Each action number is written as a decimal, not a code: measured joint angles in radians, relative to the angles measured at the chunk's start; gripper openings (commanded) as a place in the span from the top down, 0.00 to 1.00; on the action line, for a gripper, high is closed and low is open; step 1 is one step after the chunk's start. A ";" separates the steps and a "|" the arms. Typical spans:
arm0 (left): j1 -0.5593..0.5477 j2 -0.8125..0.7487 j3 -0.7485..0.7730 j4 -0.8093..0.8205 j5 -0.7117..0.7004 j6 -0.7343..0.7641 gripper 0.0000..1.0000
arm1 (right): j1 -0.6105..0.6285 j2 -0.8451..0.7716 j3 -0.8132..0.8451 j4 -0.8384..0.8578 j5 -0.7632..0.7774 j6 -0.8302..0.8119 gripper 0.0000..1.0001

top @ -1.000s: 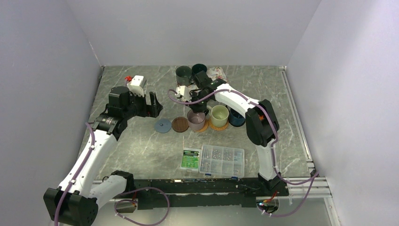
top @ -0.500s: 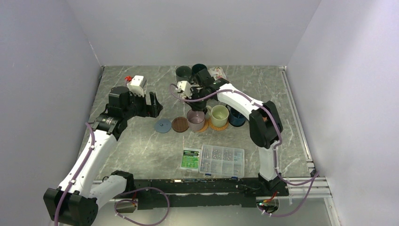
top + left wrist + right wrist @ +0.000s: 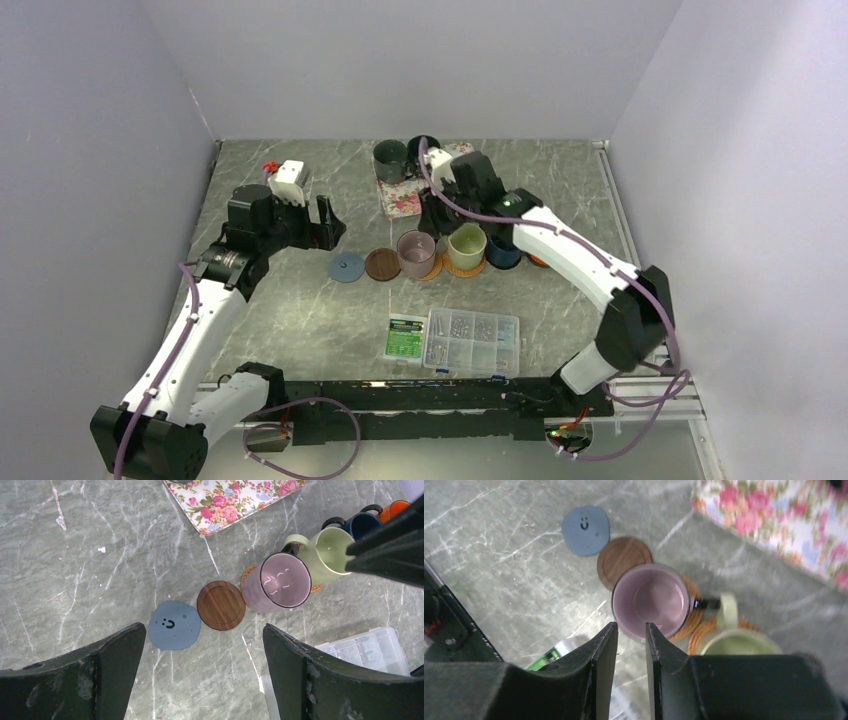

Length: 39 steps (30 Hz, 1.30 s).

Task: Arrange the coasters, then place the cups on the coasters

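Our right gripper (image 3: 629,628) hangs with its jaws a narrow slit apart and nothing between them. Our left gripper (image 3: 200,675) is spread wide and empty, both above a grey marbled tabletop (image 3: 300,310) boxed in by plain pale walls (image 3: 400,60). The mauve cup (image 3: 650,600) stands upright on a woven coaster (image 3: 691,621) just under the right fingertips, with the brown coaster (image 3: 624,562) and then the blue coaster (image 3: 585,524) beside it.

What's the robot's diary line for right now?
left gripper: open, empty | right gripper: slightly open, empty, clear of mauve cup | mauve cup: on woven coaster | blue coaster, brown coaster: bare
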 measured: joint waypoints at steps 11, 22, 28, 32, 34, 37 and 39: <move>0.000 0.000 0.000 0.000 0.008 0.000 0.06 | 0.066 -0.183 -0.223 0.039 0.265 0.439 0.70; 0.000 -0.007 0.000 0.002 0.011 -0.001 0.07 | 0.102 0.000 -0.109 -0.069 0.475 0.602 0.66; 0.000 -0.007 0.000 0.002 0.029 0.000 0.07 | 0.132 0.101 -0.036 -0.135 0.554 0.620 0.65; 0.000 -0.007 0.000 0.002 0.033 0.000 0.07 | 0.139 0.142 -0.013 -0.168 0.598 0.622 0.66; 0.000 -0.007 0.000 0.002 0.033 0.000 0.07 | 0.143 0.161 -0.008 -0.182 0.613 0.624 0.66; 0.000 -0.007 0.000 0.002 0.033 0.000 0.07 | 0.147 0.193 0.004 -0.199 0.631 0.626 0.68; 0.000 -0.007 0.000 0.002 0.033 0.000 0.07 | 0.150 0.215 0.014 -0.208 0.643 0.627 0.72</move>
